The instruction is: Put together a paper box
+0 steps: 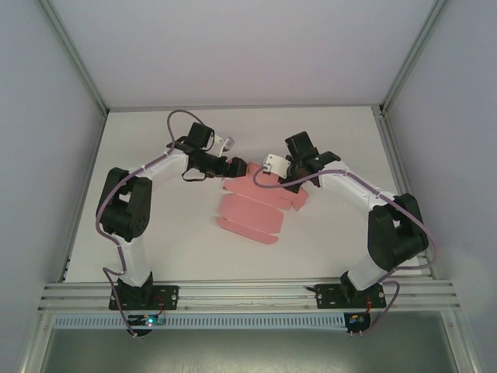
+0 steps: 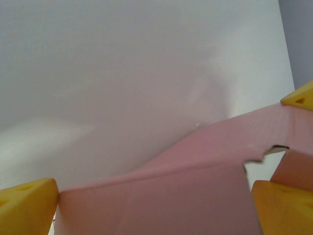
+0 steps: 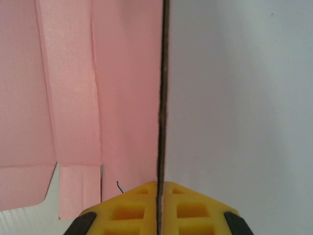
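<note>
The paper box (image 1: 256,208) lies mid-table as a partly folded pink sheet, its length running from the grippers at its far end toward the near side. Its far edge is hidden beneath them. The right gripper (image 1: 272,180) is pinched tight on an upright panel. The left gripper's (image 1: 233,166) fingers (image 2: 27,205) stand wide apart with a panel spanning the gap; whether they squeeze it is unclear.

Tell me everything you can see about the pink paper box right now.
The paper box is a pink die-cut sheet of thin cardboard, not yet a box, with creases, flaps and notched tabs. Its near part lies flat on the white table; its far end looks lifted. The right gripper is shut on one thin edge. The left gripper has yellow fingers flanking a raised folded panel; whether they squeeze it is unclear.
</note>
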Motion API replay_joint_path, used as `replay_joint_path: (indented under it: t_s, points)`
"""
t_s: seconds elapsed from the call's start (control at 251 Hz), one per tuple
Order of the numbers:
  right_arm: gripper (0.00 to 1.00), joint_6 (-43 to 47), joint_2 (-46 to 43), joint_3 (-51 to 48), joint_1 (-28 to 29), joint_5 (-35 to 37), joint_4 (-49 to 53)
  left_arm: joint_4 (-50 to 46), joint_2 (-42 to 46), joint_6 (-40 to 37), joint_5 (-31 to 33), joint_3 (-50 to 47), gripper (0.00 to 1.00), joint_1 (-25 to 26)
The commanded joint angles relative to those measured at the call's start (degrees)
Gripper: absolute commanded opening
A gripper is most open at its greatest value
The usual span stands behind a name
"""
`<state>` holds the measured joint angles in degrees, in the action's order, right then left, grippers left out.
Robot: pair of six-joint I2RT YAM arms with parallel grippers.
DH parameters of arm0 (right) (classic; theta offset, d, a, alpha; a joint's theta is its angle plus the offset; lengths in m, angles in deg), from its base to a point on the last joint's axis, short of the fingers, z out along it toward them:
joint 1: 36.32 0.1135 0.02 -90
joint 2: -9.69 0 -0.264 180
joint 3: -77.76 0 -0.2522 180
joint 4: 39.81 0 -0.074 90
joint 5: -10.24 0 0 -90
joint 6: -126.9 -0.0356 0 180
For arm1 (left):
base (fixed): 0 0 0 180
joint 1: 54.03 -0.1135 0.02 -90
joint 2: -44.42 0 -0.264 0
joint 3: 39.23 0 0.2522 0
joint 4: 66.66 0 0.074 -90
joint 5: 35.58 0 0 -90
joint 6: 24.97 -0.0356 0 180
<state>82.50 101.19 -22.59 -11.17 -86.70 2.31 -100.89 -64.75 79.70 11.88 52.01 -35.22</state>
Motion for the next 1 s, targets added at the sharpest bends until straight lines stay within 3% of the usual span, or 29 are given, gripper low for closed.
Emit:
replay_joint_path:
  t_s: [0.0,0.18,0.247,0.411,0.555,0.698,0.814,0.906,0.994]
  points:
    - [0.00,-4.7,-1.8,-0.3,1.4,-4.0,-3.7,9.9,-1.2,6.9,1.0,0.5,1.00,2.4]
    - [0.00,-7.1,-6.8,-3.8,0.7,-7.1,-8.4,4.9,-0.9,10.4,17.2,2.4,1.00,2.9]
    - [0.00,-6.9,-8.4,-4.4,-0.8,-8.6,-8.1,5.1,1.2,10.3,16.2,0.8,1.00,2.2]
    - [0.00,-6.2,-11.4,-5.3,-5.2,-10.0,-5.1,11.9,10.7,13.1,6.9,-8.2,1.00,-1.7]
    - [0.00,-6.9,-13.6,-5.7,-8.3,-14.4,-3.9,9.0,17.0,13.5,10.8,-13.0,1.00,-6.0]
    - [0.00,-6.6,-14.7,-5.5,-9.7,-16.9,-3.3,11.7,19.6,14.1,9.6,-17.2,1.00,-9.9]
    - [0.00,-6.0,-15.1,-5.0,-9.9,-20.6,-2.5,9.9,17.8,13.8,15.3,-14.7,1.00,-11.1]
    - [0.00,-6.3,-14.8,-4.5,-10.0,-21.7,-2.5,12.6,13.2,14.5,8.0,-10.7,1.00,-11.2]
    - [0.00,-7.0,-14.1,-3.9,-10.0,-21.4,-2.4,19.5,9.0,15.3,-4.7,-9.1,1.00,-11.0]
